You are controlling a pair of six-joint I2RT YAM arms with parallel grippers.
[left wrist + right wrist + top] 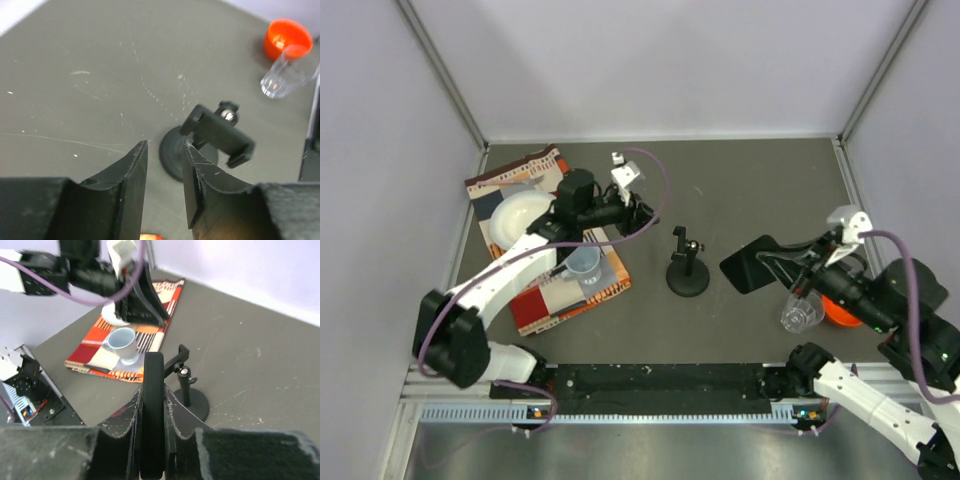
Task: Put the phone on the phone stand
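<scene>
A dark grey table [740,190], walled on three sides by pale panels, carries the two arms at its near edge. The left arm [505,275] reaches forward over an orange-checked cloth [560,300] on the table's left side. The right arm [910,300] bends in from the right edge.

The phone [752,265], a thin black slab, is off the table in the right gripper [800,262], whose jaws pinch it on both flat faces. The right wrist view shows it edge-on between the fingers [172,412]. It hangs just right of the phone stand [687,275], apart from it and not seated in it.

A white bowl [515,220] sits on the cloth beneath the left arm.

The phone stand is upright on bare table between the cloth and the phone, its disc base [172,152] flat on the surface and its clamp bracket [217,135] tilted atop the short post.

The left gripper [165,150] is above the table near the stand on its left side, jaws spread with nothing between them.

A small pale cup [121,340] stands on the cloth's near right part. A clear plastic cup [282,77] stands upright on the table's right side, next to an orange bowl [287,37].
</scene>
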